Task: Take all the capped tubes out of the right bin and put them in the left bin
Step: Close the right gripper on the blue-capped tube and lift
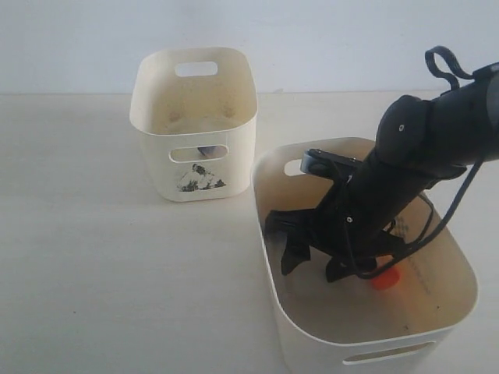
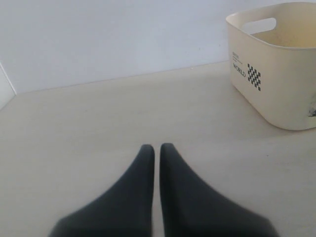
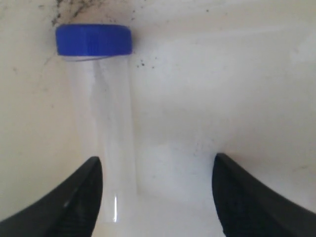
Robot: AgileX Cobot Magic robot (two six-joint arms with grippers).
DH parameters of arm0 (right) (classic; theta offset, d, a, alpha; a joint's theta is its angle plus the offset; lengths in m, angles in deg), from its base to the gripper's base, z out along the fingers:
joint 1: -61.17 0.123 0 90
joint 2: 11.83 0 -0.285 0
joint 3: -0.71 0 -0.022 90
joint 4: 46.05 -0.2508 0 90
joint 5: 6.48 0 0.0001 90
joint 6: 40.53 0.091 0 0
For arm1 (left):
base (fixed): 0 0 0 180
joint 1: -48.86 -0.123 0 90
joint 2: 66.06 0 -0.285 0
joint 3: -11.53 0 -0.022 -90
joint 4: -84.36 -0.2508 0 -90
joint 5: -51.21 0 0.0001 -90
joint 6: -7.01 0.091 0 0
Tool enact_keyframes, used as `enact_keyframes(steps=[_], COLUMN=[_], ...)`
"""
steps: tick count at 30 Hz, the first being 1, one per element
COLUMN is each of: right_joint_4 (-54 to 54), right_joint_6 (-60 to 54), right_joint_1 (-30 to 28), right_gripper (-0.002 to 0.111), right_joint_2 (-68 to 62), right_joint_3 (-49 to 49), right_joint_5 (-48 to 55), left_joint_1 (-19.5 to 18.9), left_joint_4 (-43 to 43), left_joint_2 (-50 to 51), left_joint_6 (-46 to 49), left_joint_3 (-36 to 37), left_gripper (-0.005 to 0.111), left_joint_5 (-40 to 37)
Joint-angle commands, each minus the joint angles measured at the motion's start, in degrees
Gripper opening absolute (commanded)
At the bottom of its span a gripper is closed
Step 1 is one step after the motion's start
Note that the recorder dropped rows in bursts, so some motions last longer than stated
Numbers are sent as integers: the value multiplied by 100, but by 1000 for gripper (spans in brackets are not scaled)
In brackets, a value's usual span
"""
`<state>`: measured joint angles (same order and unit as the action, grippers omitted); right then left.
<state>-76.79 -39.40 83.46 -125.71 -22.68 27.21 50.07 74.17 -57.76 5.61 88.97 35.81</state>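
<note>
Bright, even, diffuse light fills the exterior view, with no hard-edged shadows; the pale matte tabletop (image 1: 93,273) is nearly washed out; the black right arm (image 1: 437,132) casts a soft, dim shadow inside the wide, low cream plastic bin (image 1: 269,202). In the left wrist view the dark fingers (image 2: 133,202) of the left gripper (image 2: 157,146) are blurred at their edges, while the taller cream plastic bin (image 2: 276,84) is fairly sharp. The right wrist view is soft throughout; the clear plastic tube with a blue screw cap (image 3: 101,123) looks hazy, with a small white glint low on it; the dark fingertips (image 3: 79,202) of the right gripper (image 3: 156,160) are out of focus.
</note>
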Motion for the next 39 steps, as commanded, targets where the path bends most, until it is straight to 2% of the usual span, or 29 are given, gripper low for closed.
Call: enact_keyframes(steps=[1,15,16,17,18,19,20,26,31,39], right_joint_4=[100,77,77,77,77,77,134,283,314,314], right_joint_6=[-26,-313,-300,-252,-176,-176,-176,-176,-185,-210], right_joint_1=[10,19,19,19,19,19,19,19,19,19], right_gripper=[61,61,58,53,34,24,-1,0,0,0], right_joint_2=[-178,-367,-537,-614,-727,-738,-739,-577,450,1282], right_joint_3=[132,230,230,230,230,230,230,230,230,230], right_joint_5=[279,242,242,242,230,211,204,185,439,468], left_joint_1=[-6,-6,-6,-6,-6,-6,-6,-6,-6,-6], left_joint_4=[6,6,6,6,6,6,6,6,6,6], left_joint_2=[-17,-17,-17,-17,-17,-17,-17,-17,-17,-17], left_joint_6=[-66,-66,-66,-66,-66,-66,-66,-66,-66,-66], left_joint_3=[-23,-23,-23,-23,-23,-23,-23,-23,-23,-23], left_gripper=[4,4,4,4,4,4,4,4,4,4], left_joint_5=[45,45,45,45,45,45,45,45,45,45])
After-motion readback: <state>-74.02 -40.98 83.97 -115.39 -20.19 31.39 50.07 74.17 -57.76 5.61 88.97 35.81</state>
